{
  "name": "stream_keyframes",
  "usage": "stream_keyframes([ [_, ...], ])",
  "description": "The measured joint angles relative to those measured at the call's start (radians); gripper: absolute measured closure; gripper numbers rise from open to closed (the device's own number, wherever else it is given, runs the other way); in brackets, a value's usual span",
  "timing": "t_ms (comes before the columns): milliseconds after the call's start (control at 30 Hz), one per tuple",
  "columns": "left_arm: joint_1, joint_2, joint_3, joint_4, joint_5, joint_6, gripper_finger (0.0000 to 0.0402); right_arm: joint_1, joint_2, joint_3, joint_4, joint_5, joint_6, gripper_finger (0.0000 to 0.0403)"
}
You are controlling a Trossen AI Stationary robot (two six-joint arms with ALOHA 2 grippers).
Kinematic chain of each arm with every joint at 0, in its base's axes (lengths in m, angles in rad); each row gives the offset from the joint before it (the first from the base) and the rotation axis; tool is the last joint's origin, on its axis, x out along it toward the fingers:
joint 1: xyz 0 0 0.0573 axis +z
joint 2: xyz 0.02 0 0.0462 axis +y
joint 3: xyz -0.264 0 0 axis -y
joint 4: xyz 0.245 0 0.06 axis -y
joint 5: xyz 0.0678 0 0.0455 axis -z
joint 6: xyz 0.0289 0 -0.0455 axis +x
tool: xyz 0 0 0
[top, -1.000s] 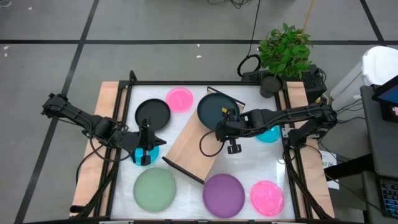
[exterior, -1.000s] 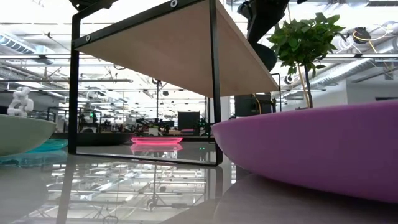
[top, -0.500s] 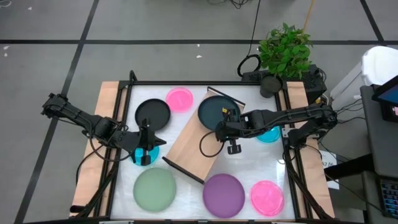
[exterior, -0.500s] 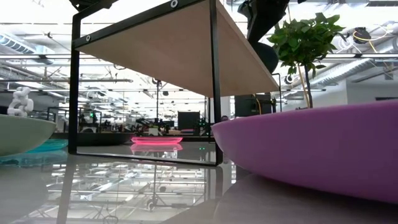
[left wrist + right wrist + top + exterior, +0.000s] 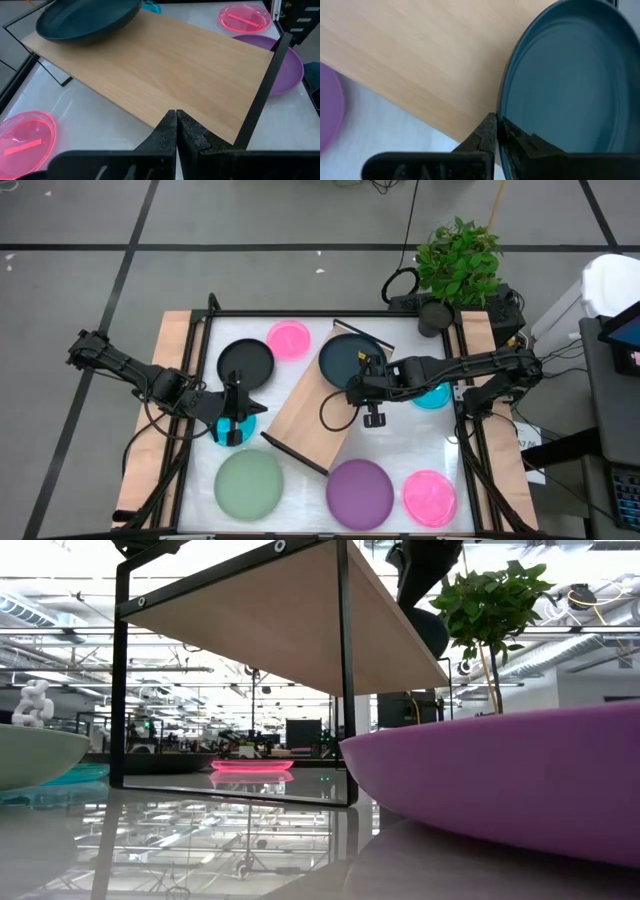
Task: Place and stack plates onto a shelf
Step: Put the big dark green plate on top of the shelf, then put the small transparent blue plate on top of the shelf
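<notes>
The light-wood shelf [image 5: 312, 402] stands slantwise mid-table on its black rails. The dark teal plate [image 5: 343, 356] lies on its far end, also visible in the left wrist view [image 5: 87, 17]. My right gripper [image 5: 358, 384] is at that plate's near-right edge, shut on it [image 5: 496, 121]. My left gripper [image 5: 232, 426] is shut [image 5: 176, 119] and hangs over a translucent cyan plate [image 5: 240, 424] left of the shelf, pointing at the board [image 5: 160, 70]. My right gripper pinches the teal plate's rim [image 5: 504, 106] between its two fingers [image 5: 484, 136] at the edge nearest the table's near side, coming across the shelf's long edge. The plate's bottom rests on the board [image 5: 420, 60]. My left gripper does not touch the cyan plate.
Black plate [image 5: 245, 362] and a pink plate [image 5: 290, 338] lie far left. Pale green plate [image 5: 249, 485], purple plate [image 5: 360, 492] and another pink plate [image 5: 430, 497] lie along the near edge. A second cyan plate [image 5: 434, 396] sits under the right arm. A potted plant [image 5: 458, 260] stands beyond the far right corner.
</notes>
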Motion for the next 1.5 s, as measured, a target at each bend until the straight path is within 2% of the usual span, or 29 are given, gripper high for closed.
stream_keyframes([
  [367,0.000,0.000,0.000,0.000,0.000,-0.001,0.0400,0.009,0.000,0.000,0.062,0.000,-0.003,0.0383],
  [700,0.000,0.000,0.000,0.000,0.000,-0.002,0.0400,0.051,-0.017,-0.001,0.123,0.031,0.003,0.0301],
  [833,0.000,0.000,0.000,-0.005,0.000,-0.017,0.0400,0.120,-0.031,-0.001,0.172,0.077,0.021,0.0292],
  [1067,-0.015,0.000,-0.018,-0.026,0.010,-0.062,0.0400,0.274,-0.029,-0.001,0.174,0.136,0.120,0.0302],
  [1233,-0.058,0.000,-0.019,-0.147,0.075,-0.159,0.0400,0.399,-0.029,-0.001,0.174,0.219,0.199,0.0304],
  [1500,-0.168,0.000,-0.020,-0.338,0.080,-0.347,0.0400,0.556,-0.029,-0.001,0.169,0.314,0.306,0.0305],
])
